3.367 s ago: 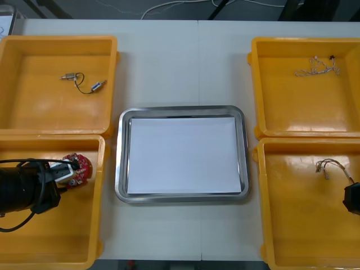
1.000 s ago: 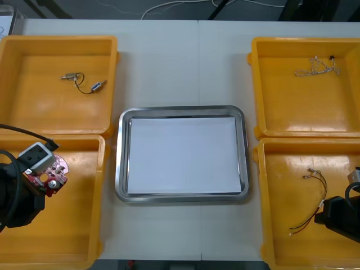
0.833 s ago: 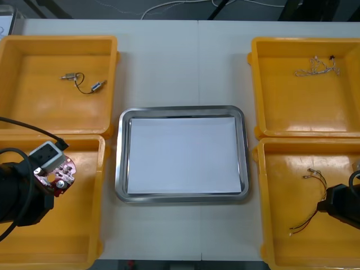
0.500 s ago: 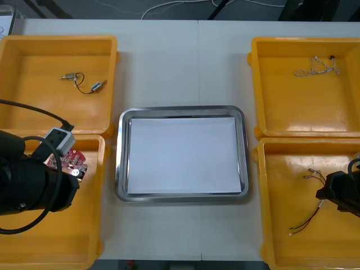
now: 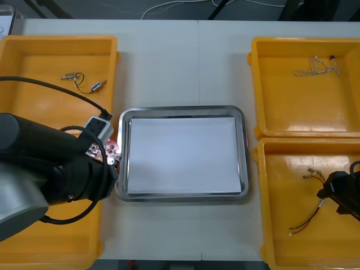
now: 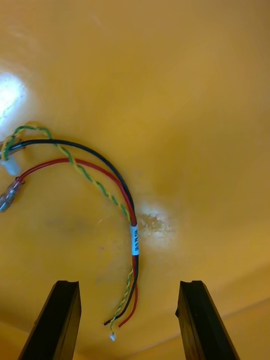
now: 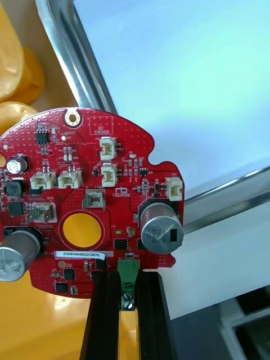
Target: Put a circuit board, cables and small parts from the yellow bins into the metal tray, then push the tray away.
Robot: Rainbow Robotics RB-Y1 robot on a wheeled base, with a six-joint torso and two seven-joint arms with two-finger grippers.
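My left gripper (image 7: 128, 281) is shut on the lower edge of a round red circuit board (image 7: 84, 202). It holds the board in the air, just over the left rim of the metal tray (image 7: 84, 62). From the front the circuit board (image 5: 110, 152) shows at the tip of the left arm, beside the tray (image 5: 183, 110), which is white inside. My right gripper (image 6: 129, 287) stands open low in the near right yellow bin (image 5: 281, 169). A cable bundle (image 6: 133, 239) of black, red and twisted yellow-green strands lies between its fingers, untouched. In the front view the right gripper (image 5: 333, 194) is next to the cable bundle (image 5: 306, 224).
The far left bin (image 5: 34, 118) holds small metal parts (image 5: 82, 82) joined by a black wire. In the far right bin (image 5: 270, 95) lies a thin pale cable (image 5: 318, 68). My left arm covers most of the near left bin (image 5: 62, 247).
The left arm has lifted the circuit board out of the near left bin and carried it right, to the tray's left rim. The right gripper has edged forward over the cable and opened.
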